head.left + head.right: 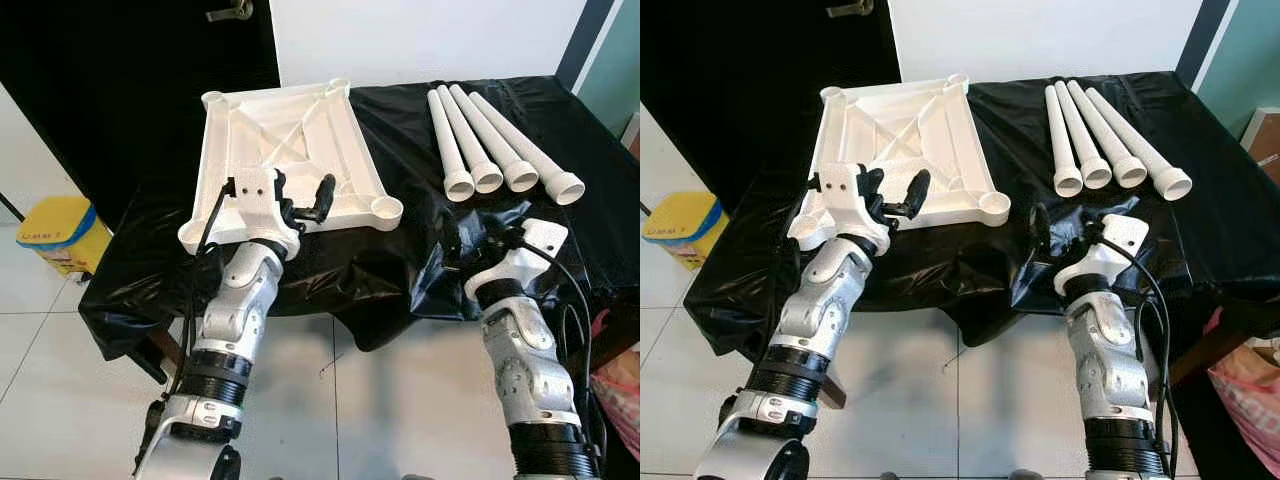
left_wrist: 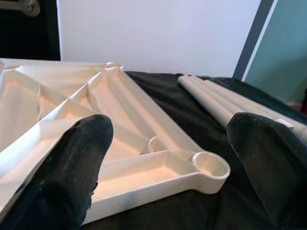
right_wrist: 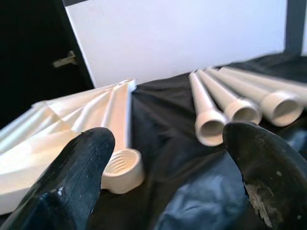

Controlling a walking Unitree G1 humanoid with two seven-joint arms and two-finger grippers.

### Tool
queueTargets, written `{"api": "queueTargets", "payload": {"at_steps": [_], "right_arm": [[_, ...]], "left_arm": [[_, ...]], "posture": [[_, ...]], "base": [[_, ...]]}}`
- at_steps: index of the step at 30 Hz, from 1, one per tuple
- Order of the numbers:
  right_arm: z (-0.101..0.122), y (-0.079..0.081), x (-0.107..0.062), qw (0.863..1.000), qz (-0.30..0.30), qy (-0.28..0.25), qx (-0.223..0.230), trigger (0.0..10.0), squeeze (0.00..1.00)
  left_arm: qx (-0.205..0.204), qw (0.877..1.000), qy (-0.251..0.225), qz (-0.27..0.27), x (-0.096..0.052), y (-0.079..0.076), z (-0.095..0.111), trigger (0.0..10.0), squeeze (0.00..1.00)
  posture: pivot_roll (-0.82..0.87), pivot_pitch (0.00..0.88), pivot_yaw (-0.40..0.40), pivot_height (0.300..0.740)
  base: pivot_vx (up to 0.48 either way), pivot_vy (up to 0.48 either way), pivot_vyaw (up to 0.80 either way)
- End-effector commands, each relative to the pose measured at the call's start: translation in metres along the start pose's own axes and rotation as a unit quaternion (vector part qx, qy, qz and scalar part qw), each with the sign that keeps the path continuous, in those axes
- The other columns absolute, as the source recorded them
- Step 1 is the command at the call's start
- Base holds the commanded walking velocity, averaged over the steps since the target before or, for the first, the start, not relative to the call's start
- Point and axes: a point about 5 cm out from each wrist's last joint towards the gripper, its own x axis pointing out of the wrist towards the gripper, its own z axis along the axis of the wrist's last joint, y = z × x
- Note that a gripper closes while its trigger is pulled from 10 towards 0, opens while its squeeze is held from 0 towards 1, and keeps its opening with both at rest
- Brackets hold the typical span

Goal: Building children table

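A white plastic tabletop (image 1: 290,150) lies upside down on the black-draped table, ribs up, with a round screw socket (image 1: 387,209) at each corner. Several white tube legs (image 1: 500,150) lie side by side to its right, open ends toward me. My left gripper (image 1: 303,200) hovers open over the tabletop's near edge; the wrist view shows its fingers (image 2: 72,172) spread, with the near right socket (image 2: 209,165) between them. My right gripper (image 1: 475,240) is open, low over the cloth in front of the legs, between that socket (image 3: 122,165) and the nearest leg (image 3: 211,125).
The black cloth (image 1: 400,270) hangs over the table's front edge in folds. A yellow bin (image 1: 55,230) stands on the tiled floor at the left. A dark door is behind at the left, and a pink bag (image 1: 620,385) sits at the right edge.
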Motion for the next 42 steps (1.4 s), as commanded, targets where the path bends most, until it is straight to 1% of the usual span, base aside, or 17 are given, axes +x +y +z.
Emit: {"api": "queueTargets", "payload": {"at_steps": [1,7,8,9,10,12,13,17,18,19,21,23,28,30,36,39,42], "right_arm": [[0.0,0.003,-0.001,1.0,0.002,-0.003,-0.017,10.0,0.0],[-0.003,0.0,-0.005,0.998,-0.009,-0.001,-0.056,10.0,0.0],[-0.006,0.0,-0.009,0.997,-0.01,0.0,-0.081,10.0,0.0],[-0.006,0.0,-0.009,0.997,-0.01,0.0,-0.081,10.0,0.0],[-0.01,0.001,-0.012,0.995,-0.01,0.003,-0.094,10.0,0.0],[-0.01,0.001,-0.012,0.995,-0.01,0.003,-0.094,10.0,0.0],[-0.014,0.003,-0.014,0.995,-0.008,0.007,-0.103,10.0,0.0],[-0.017,0.005,-0.016,0.994,-0.007,0.009,-0.108,10.0,0.0],[-0.018,0.008,-0.015,0.994,-0.004,0.01,-0.107,10.0,0.0],[-0.018,0.008,-0.015,0.994,-0.004,0.01,-0.107,10.0,0.0],[-0.019,0.005,-0.016,0.994,-0.009,0.01,-0.108,10.0,0.0],[-0.019,0.003,-0.016,0.994,-0.012,0.011,-0.108,10.0,0.0],[-0.017,-0.004,-0.017,0.993,-0.015,0.013,-0.115,10.0,0.0],[-0.014,-0.013,-0.018,0.992,-0.024,0.01,-0.124,10.0,0.0],[-0.006,-0.021,-0.018,0.989,-0.04,-0.002,-0.139,10.0,0.0],[-0.001,-0.026,-0.028,0.987,-0.057,-0.006,-0.147,10.0,0.0],[-0.003,-0.023,-0.035,0.987,-0.066,-0.003,-0.143,10.0,0.0]], "left_arm": [[0.006,1.0,0.009,-0.009,-0.002,0.002,-0.003,10.0,0.0],[0.029,1.0,0.012,0.0,-0.006,0.008,-0.003,10.0,0.0],[0.053,0.998,0.019,0.018,-0.011,0.011,-0.008,10.0,0.0],[0.053,0.998,0.019,0.018,-0.011,0.011,-0.008,10.0,0.0],[0.074,0.996,0.026,0.031,-0.017,0.013,-0.015,10.0,0.0],[0.074,0.996,0.026,0.031,-0.017,0.013,-0.015,10.0,0.0],[0.083,0.995,0.036,0.051,-0.024,0.017,-0.023,10.0,0.0],[0.087,0.993,0.043,0.064,-0.028,0.019,-0.027,10.0,0.0],[0.085,0.992,0.05,0.078,-0.036,0.023,-0.032,10.0,0.0],[0.085,0.992,0.05,0.078,-0.036,0.023,-0.032,10.0,0.0],[0.075,0.989,0.055,0.117,-0.052,0.039,-0.034,10.0,0.0],[0.074,0.987,0.057,0.128,-0.057,0.043,-0.034,10.0,0.0],[0.059,0.984,0.053,0.16,-0.058,0.053,-0.033,10.0,0.0],[0.042,0.977,0.049,0.205,-0.059,0.063,-0.033,10.0,0.0],[0.058,0.977,0.049,0.197,-0.058,0.065,-0.031,10.0,0.0],[0.066,0.978,0.043,0.191,-0.056,0.069,-0.026,10.0,0.0],[0.077,0.976,0.037,0.199,-0.054,0.078,-0.021,10.0,0.0]], "posture": [[-0.26,0.0,0.068,0.74],[-0.26,0.017,0.068,0.74],[-0.26,0.02,0.07,0.74],[-0.26,0.02,0.07,0.74],[-0.25,0.022,0.069,0.74],[-0.25,0.022,0.069,0.74],[-0.25,0.022,0.067,0.74],[-0.25,0.023,0.067,0.74],[-0.25,0.026,0.068,0.74],[-0.25,0.026,0.068,0.74],[-0.25,0.041,0.064,0.74],[-0.25,0.046,0.063,0.74],[-0.27,0.065,0.07,0.74],[-0.27,0.076,0.074,0.74],[-0.31,0.122,0.091,0.74],[-0.32,0.169,0.097,0.74],[-0.31,0.172,0.094,0.74]], "base": [[0.0,0.0,0.0],[0.0,0.0,0.0],[0.0,0.0,0.0],[0.0,0.0,0.0],[0.0,0.0,0.0],[0.0,0.0,0.0],[0.0,0.0,0.0],[0.0,0.0,0.0],[0.0,0.0,0.0],[0.0,0.0,0.0],[0.0,0.0,0.0],[0.0,0.0,0.0],[0.0,0.0,0.0],[0.0,0.0,0.0],[0.0,0.0,0.0],[0.0,0.0,0.0],[0.0,0.0,0.0]]}}
